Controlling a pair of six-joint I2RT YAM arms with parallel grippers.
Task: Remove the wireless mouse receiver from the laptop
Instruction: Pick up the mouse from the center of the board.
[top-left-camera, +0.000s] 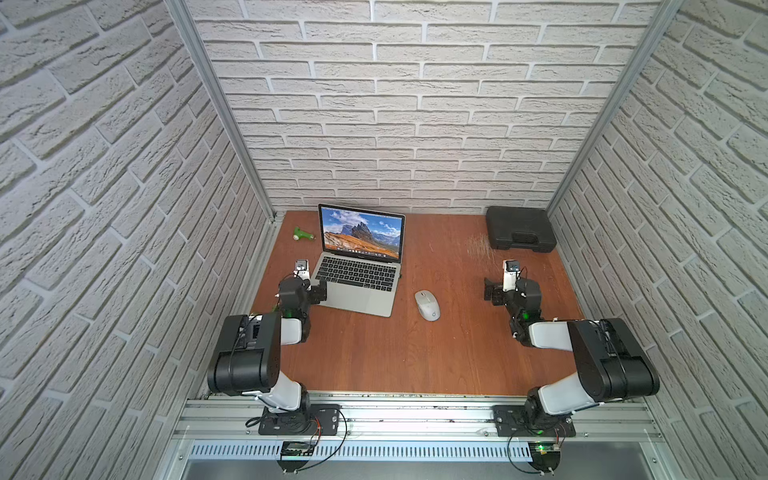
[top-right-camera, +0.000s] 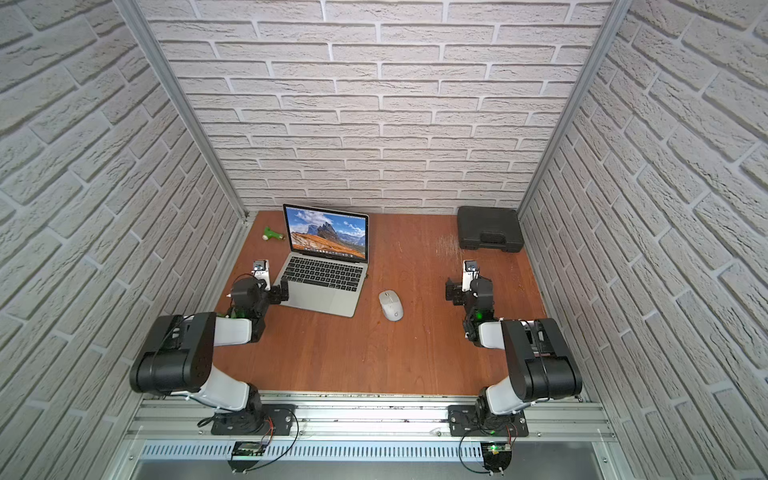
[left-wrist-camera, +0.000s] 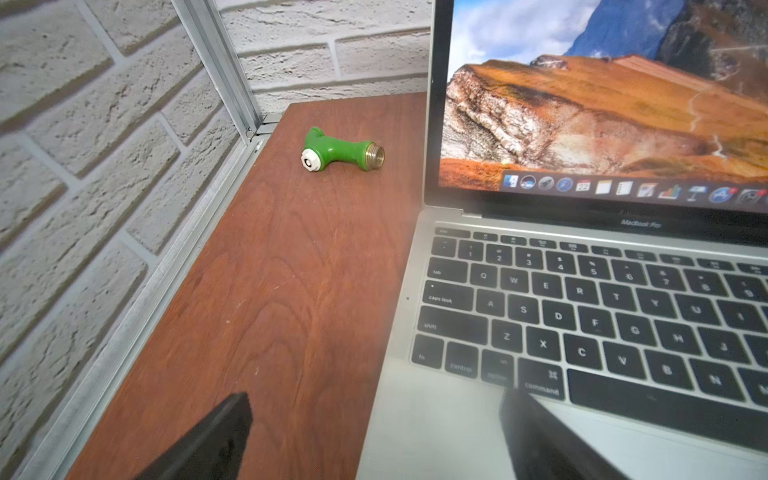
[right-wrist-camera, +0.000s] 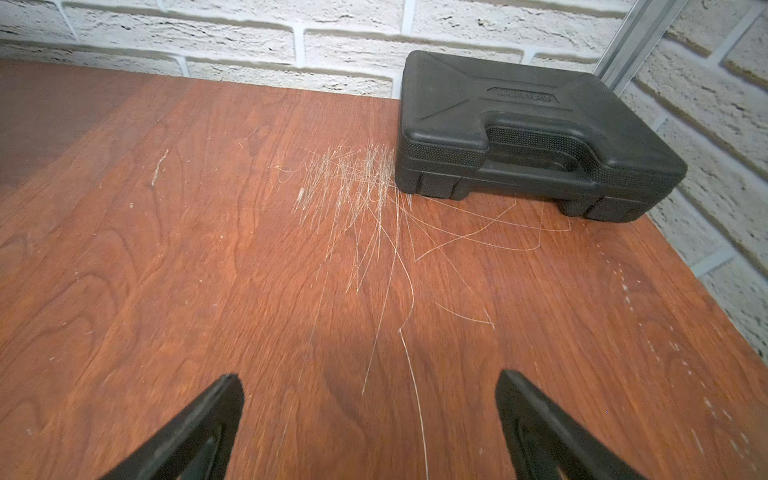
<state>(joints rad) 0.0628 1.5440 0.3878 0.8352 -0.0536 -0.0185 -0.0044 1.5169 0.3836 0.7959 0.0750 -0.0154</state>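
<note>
The silver laptop stands open at the back left of the wooden table, screen lit with a mountain picture. A tiny black stub, the wireless mouse receiver, sticks out of its right edge; neither wrist view shows it. My left gripper hangs open over the laptop's near-left corner, one finger above the palm rest, the other above the wood. My right gripper is open over bare table, well to the right of the laptop, holding nothing.
A light-grey mouse lies between the laptop and my right gripper. A black plastic case sits in the back right corner beside a scratched patch. A green pipe fitting lies left of the screen. Brick walls close three sides.
</note>
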